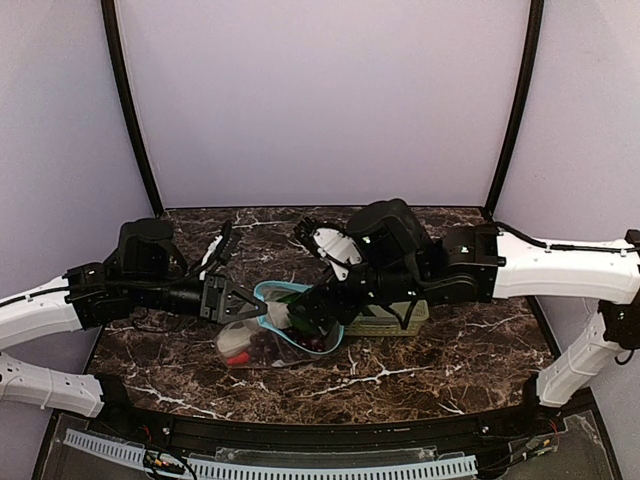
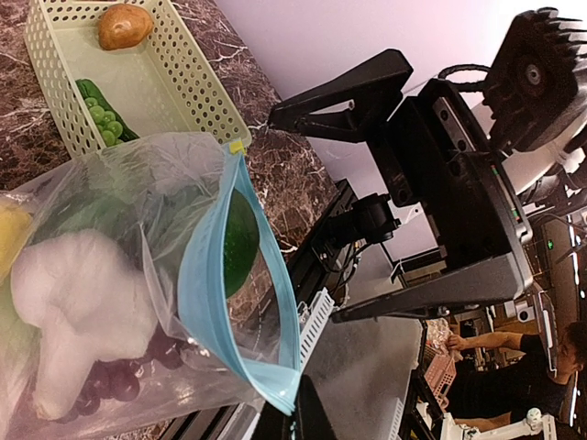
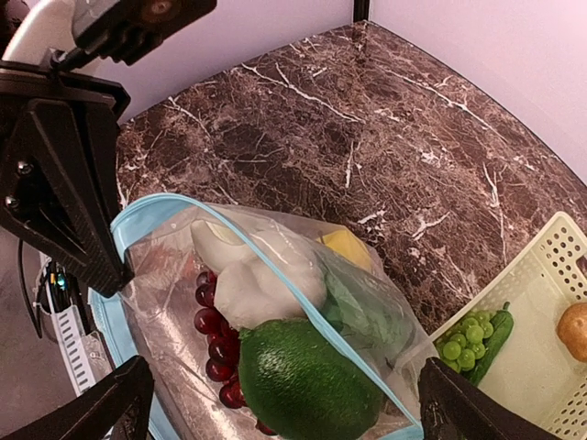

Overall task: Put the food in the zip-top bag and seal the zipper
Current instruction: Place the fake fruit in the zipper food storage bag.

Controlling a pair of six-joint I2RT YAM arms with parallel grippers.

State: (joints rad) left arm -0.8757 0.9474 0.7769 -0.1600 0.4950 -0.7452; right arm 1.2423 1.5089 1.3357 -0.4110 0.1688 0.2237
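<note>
Zip-top bag [image 3: 174, 275] is lying on the marble table [image 3: 367, 119] just beside the lattice basket [image 2: 193, 96], on the left arm's side of it, with its mouth gaping wide. The teal zipper [image 2: 197, 275] is bowing into a loop, with one end sitting right by the basket's corner. The reason is showing. The left gripper [image 1: 258, 300], on the side of the zip-top bag away from the basket, is clamping the zipper rim and lifting it, so the opening is forming a hoop rather than a slit.

Inside, the white bulb [image 2: 78, 293] is pressing on the purple grapes [image 2: 119, 376]. The lemon [image 3: 344, 246] and leafy green [image 3: 367, 307] are tucked deeper in, toward the basket. A round green fruit [image 3: 303, 380] is sitting right in the mouth, just inside the rim.

The right gripper [image 2: 303, 215] is hanging over that fruit, reaching across from the basket side. Its jaws are spread wide on either side and touching nothing, so the fruit is resting on its own.

In the basket, the brown potato [image 2: 125, 26] and the green pieces [image 2: 103, 115] are waiting, so loading is looking unfinished and sealing premature. The fruit is looking likely to need a nudge deeper before the strip can close.
</note>
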